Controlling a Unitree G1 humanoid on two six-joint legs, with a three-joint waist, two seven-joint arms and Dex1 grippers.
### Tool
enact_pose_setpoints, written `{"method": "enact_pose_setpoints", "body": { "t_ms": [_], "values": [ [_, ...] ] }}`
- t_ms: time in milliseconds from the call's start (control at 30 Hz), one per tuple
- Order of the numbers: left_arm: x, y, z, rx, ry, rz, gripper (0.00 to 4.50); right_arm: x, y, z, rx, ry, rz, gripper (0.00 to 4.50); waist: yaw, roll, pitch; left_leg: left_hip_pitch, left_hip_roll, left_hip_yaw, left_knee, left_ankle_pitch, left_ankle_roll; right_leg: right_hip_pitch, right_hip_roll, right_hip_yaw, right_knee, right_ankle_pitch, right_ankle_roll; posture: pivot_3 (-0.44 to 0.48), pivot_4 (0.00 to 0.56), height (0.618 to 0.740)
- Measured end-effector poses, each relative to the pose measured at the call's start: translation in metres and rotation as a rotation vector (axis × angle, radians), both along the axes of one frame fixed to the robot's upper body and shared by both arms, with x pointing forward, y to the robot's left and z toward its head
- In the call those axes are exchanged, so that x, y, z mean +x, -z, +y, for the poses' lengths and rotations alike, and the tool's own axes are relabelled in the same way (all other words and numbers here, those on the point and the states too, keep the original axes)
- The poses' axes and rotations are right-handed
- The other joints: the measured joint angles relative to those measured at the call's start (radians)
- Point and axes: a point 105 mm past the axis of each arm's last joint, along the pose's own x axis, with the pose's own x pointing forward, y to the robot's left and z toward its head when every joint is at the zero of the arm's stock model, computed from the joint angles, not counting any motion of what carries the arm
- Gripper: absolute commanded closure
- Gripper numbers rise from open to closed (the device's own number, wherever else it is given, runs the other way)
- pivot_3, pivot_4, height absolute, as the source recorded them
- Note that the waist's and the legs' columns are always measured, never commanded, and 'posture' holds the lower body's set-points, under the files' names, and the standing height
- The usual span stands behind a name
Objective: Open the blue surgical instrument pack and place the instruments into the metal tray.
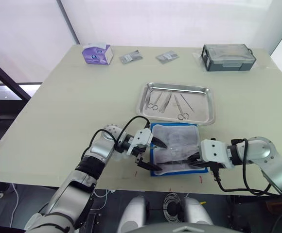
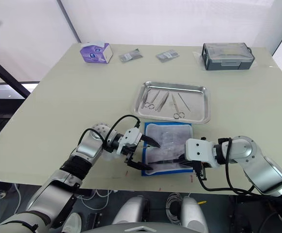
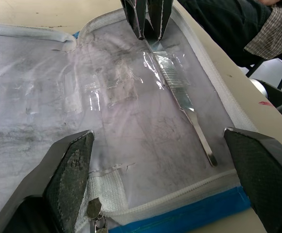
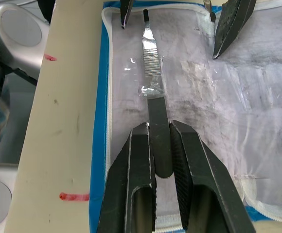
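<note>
The blue surgical instrument pack (image 1: 175, 141) lies open near the table's front edge, its whitish-clear inner layer facing up. A slim flat silvery instrument (image 4: 150, 73) lies inside along the front side, under wrinkled clear film. My right gripper (image 4: 159, 128) is shut on one end of it, reaching in from the pack's right side. My left gripper (image 1: 160, 156) stands open at the pack's left edge, its fingers (image 3: 73, 160) spread wide over the liner. The metal tray (image 1: 177, 87) sits just behind the pack and holds several instruments (image 1: 153, 103), scissors among them.
At the back stand a purple tissue box (image 1: 97, 53), two grey sachets (image 1: 130, 58) and a grey lidded box (image 1: 227, 57). The table's front edge runs just below the pack, with small red marks (image 4: 74, 196) on it. Dark and checked cloth (image 3: 272, 34) shows beyond the edge.
</note>
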Motion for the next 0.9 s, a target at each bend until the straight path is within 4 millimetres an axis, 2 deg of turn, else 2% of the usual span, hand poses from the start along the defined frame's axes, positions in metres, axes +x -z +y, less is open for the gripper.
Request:
{"method": "enact_pose_setpoints", "body": {
  "t_ms": [633,900],
  "values": [
    [0.0,0.0,-0.001,0.022,0.012,-0.009,0.0,0.0,-0.004,-0.005,-0.026,-0.002,-0.023,4.44,0.001,0.001,0.0,0.0,0.0,0.0,0.0,0.0,0.0,0.0,0.0,0.0,0.0,0.0,0.0,0.0,0.15,0.74],
    [0.0,0.0,-0.001,0.022,0.011,-0.009,0.0,0.0,-0.011,-0.016,-0.053,0.001,-0.057,4.44,0.002,0.001,-0.001,0.0,0.0,0.0,0.0,0.0,0.0,0.0,0.0,0.0,0.0,0.0,0.0,0.0,0.15,0.74]
  ]
}}
